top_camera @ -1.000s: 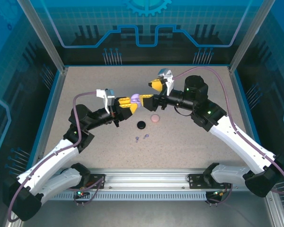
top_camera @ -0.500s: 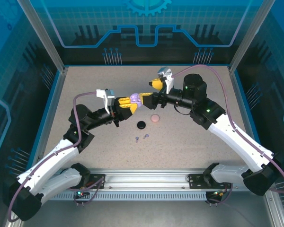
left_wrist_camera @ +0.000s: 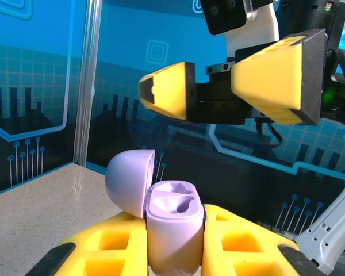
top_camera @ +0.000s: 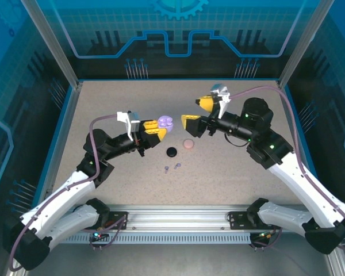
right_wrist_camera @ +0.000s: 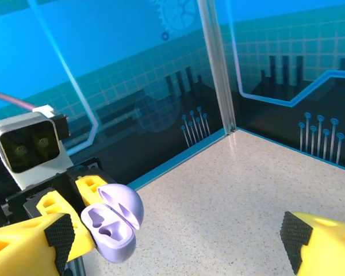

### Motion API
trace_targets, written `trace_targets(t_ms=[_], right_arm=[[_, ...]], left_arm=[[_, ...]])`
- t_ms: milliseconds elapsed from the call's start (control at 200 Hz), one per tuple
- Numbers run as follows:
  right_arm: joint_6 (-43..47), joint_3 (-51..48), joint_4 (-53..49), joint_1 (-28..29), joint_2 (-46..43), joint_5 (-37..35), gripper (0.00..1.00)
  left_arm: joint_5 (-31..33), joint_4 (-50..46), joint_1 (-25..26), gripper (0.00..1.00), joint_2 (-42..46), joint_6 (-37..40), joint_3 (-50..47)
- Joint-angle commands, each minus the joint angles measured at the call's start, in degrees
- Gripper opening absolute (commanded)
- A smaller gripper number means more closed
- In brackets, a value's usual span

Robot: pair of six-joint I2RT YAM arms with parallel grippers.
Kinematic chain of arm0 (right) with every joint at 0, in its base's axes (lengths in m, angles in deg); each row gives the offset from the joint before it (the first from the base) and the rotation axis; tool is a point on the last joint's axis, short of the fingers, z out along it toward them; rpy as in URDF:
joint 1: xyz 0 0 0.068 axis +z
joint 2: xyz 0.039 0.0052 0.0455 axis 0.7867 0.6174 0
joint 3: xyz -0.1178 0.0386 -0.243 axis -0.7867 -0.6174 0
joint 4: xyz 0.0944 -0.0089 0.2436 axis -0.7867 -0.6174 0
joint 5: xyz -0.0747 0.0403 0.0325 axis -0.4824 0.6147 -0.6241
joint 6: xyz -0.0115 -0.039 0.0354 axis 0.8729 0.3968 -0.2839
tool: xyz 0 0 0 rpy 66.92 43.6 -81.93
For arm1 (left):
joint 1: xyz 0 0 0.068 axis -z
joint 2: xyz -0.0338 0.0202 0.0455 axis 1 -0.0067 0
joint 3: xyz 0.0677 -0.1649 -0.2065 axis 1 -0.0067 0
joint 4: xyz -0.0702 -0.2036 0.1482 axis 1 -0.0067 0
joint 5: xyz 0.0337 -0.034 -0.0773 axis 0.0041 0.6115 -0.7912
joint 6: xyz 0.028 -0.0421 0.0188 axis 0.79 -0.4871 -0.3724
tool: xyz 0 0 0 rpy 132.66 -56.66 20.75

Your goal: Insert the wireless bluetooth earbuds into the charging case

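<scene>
While the left claw [top_camera: 154, 130] is pinching the lavender charging case [top_camera: 165, 122] above the surface [top_camera: 230, 172] (lid standing open, both sockets bare), the right claw [top_camera: 196, 112] is hanging spread wide near the case without touching it. Two lavender earbuds [top_camera: 177, 166] are lying close together on the surface nearer the arm bases, with a black round case [top_camera: 171, 152] and a pink round case [top_camera: 188, 144] sitting between them and the raised claws.

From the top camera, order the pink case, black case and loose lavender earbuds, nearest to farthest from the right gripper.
1. Pink case, table centre, closest to the right gripper.
2. Black case, to its left, nearer the bases.
3. Lavender earbuds, nearest the bases.
</scene>
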State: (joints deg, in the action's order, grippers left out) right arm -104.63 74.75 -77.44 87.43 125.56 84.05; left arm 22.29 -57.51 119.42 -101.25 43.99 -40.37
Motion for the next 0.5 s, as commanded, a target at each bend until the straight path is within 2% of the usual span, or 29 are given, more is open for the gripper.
trace_targets(t_ms=[0,115,210,365,495], right_arm=[[-3.72,-0.79,-10.73,-0.66,-0.13,-7.39,0.91],[-9.61,-1.37,-20.94,-0.57,2.80,-12.47,0.81],[-15.26,-2.35,-26.37,0.24,7.30,-12.91,0.74],[-24.34,-5.44,-28.08,4.71,15.39,-15.11,0.69],[-28.11,-5.06,-28.05,8.99,23.78,-16.37,0.67]], left_arm=[[0.95,2.70,0.20,0.00,2.20,3.59,-0.80],[1.76,2.75,0.22,0.00,3.88,4.94,-0.88],[2.02,2.66,0.19,0.00,5.35,5.50,-0.80],[2.48,1.96,0.19,0.00,7.39,6.30,-0.81],[2.58,0.51,0.23,0.00,8.66,6.65,-0.64]])
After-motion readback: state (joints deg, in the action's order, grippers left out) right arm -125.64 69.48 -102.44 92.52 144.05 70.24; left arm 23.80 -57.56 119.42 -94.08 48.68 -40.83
